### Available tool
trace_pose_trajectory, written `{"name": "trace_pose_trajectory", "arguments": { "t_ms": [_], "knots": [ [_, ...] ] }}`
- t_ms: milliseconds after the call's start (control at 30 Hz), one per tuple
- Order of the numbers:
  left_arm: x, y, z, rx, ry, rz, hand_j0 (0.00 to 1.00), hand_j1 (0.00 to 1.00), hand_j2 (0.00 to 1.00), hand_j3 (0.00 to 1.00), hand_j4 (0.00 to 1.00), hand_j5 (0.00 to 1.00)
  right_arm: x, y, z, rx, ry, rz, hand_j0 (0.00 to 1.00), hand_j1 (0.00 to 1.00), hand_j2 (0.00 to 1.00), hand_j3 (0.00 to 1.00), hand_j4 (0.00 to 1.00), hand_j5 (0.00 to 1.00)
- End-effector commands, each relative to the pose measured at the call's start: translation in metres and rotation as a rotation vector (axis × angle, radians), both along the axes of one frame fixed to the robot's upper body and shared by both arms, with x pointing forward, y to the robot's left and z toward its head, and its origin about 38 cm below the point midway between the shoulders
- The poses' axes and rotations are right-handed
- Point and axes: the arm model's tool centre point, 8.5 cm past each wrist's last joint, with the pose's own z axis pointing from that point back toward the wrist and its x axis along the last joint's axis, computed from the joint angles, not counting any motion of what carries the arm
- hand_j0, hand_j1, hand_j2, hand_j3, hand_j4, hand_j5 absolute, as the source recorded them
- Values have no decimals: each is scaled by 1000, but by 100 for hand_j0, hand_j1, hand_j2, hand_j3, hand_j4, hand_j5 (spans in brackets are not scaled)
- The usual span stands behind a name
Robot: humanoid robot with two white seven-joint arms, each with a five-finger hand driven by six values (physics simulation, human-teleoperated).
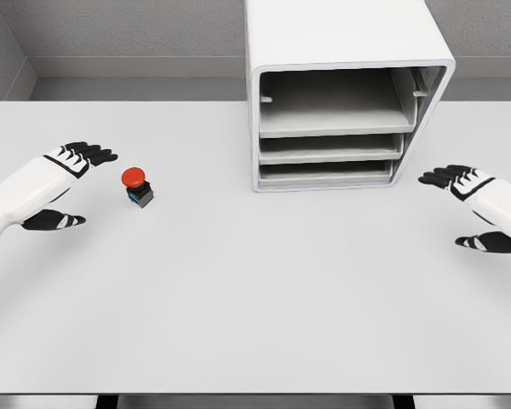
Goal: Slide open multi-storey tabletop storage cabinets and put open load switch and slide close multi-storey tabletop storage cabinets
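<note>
- Looking from the head view, I count one storage cabinet (341, 94), one load switch (138, 186) and two hands, all over one pale grey tabletop (255, 298).
- One cabinet only: it is white, it stands upright at the far side of the tabletop, a little right of the middle, and its front faces the camera.
- Inside the cabinet I count three levels, one over the other. The top level is the tallest and the two lower levels are thin. All three look open at the front, and I cannot see anything lying in them.
- One load switch only: it has a round red cap on a small dark base with a bit of blue. It stands on the tabletop at the left, well apart from the cabinet and off to its left.
- The left hand (68, 183) comes in from the left edge. Its black fingers (92, 154) are spread and relaxed, thumb below, and they hold nothing.
- The switch is just beside the left fingers, to their right and a little lower, with a clear gap between; they are not touching.
- The right hand (473, 204) comes in from the right edge, near the lower right corner of the cabinet but apart from it. Its fingers are also apart and hold nothing.
- The switch is far from the right hand, across the tabletop.
</note>
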Motion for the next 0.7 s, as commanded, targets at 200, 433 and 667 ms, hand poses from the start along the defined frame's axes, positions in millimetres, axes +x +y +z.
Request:
{"name": "trace_pose_trajectory", "arguments": {
  "t_ms": [200, 433, 667],
  "knots": [
    [0, 5, 4, 75, 65, -9, 100, 100, 100, 100, 100, 100, 2, 18, 11, -34, -52, 49, 100, 100, 100, 100, 100, 100],
    [32, -15, 54, 87, -6, -53, 100, 100, 100, 100, 100, 100, 10, 44, 42, -14, -166, 108, 100, 100, 100, 100, 100, 100],
    [45, -38, 68, 21, -67, -83, 100, 100, 100, 100, 100, 100, 12, 58, 36, 2, -161, 137, 64, 64, 64, 64, 64, 64]
  ]
}}
